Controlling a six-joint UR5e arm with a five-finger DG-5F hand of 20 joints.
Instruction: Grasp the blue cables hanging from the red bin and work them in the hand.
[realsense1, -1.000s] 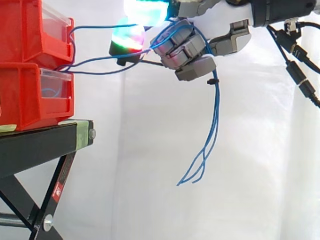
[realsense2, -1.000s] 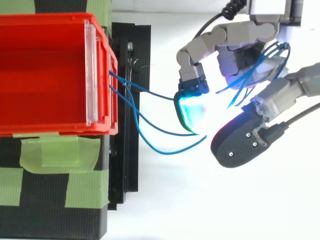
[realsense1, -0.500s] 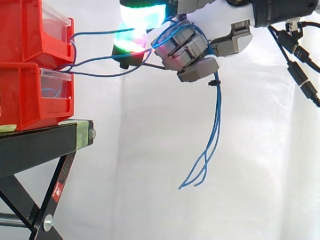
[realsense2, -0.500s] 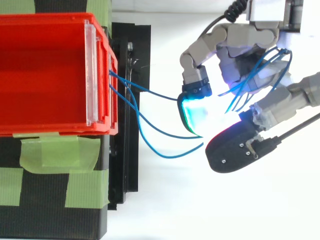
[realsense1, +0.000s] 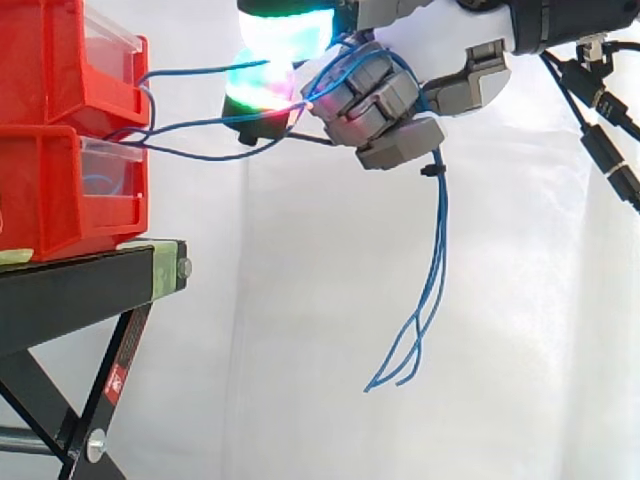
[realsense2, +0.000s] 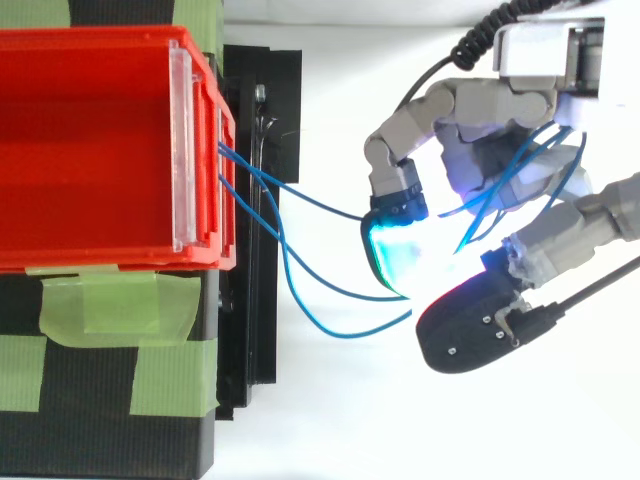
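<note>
Fingers (realsense1: 372, 100) stay curled tight round the blue cables (realsense1: 440, 240), which loop over and between them, so the grasp is holding. From that grip the strands run left, sagging a little, to the front of the lower red bin. Their free ends hang below the hand (realsense2: 495, 100) in open air, well apart from the black stand (realsense1: 80, 290). Over the last second the hand has drifted slightly away from the bin. In the side view the dangling ends now hang further right and a shade lower. In the top view the cyan-glowing fingertip (realsense2: 395, 250) and the dark thumb have slid toward the lower edge, with the loops between bin and hand bowing differently. I judge this to be the working phase of the task: the cables are being shifted within the grip rather than lost. The span to the bin still shows slack, so nothing is straining yet, though further retreat could draw it taut.
</note>
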